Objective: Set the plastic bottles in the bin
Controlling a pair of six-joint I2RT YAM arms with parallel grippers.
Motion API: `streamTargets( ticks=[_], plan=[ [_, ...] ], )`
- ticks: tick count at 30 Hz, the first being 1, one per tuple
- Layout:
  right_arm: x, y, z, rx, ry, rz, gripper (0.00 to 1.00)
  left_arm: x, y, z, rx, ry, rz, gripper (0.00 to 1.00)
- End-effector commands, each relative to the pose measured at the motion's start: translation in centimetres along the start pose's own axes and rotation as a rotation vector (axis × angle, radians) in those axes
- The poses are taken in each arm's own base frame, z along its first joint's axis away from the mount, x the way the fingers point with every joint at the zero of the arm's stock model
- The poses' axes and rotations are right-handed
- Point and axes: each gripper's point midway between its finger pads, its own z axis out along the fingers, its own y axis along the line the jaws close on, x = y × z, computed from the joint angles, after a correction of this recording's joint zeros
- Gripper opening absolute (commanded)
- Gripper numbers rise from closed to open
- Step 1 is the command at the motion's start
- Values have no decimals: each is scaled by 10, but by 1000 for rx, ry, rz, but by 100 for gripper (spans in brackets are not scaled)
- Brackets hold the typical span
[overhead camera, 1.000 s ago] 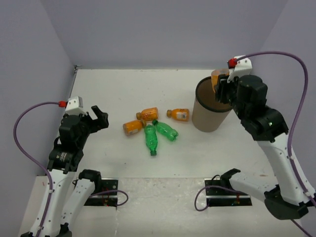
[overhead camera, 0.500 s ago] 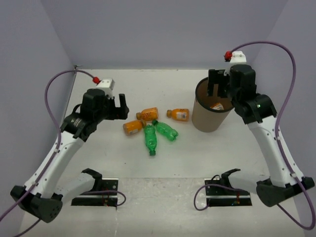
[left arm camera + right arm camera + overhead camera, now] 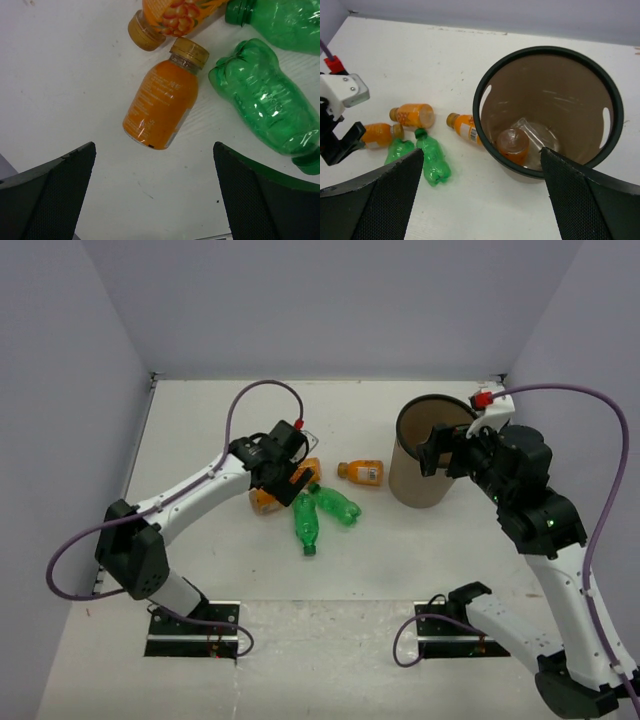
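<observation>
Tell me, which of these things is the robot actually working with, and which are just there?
Job: three orange bottles and two green bottles on the table; the bin; an orange bottle and a clear bottle already inside it.
Just there: purple cables; black base plates.

We see a white table [image 3: 200,570] closed in on three sides by pale lilac walls: a back wall [image 3: 320,310], a left wall [image 3: 60,440] and a right wall [image 3: 590,340]. Along the near edge a lighter, speckled strip [image 3: 330,640] meets the main surface at a straight seam. From the left wrist view we make out fine marks on the white top — faint scratches and a small dark speck [image 3: 218,201].
</observation>
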Motion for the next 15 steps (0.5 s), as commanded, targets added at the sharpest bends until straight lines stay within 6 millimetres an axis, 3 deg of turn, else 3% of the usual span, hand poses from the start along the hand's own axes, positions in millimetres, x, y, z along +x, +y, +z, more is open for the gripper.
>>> streamTargets(
  ticks=[1, 8, 13, 15],
  plan=[
    [-5, 9, 0, -58, -36, -7, 99, -1, 8, 5, -18, 40, 94, 100],
    [-8, 23, -8, -134, -60, -20, 99, 15, 2, 36, 28, 150, 102, 100],
    [-8, 27, -9, -159, -64, -26, 99, 20, 18, 56, 2, 178, 54, 100],
    [-8, 29, -10, -171, -65, -27, 99, 18, 15, 63, 33, 177, 34, 97]
  ],
)
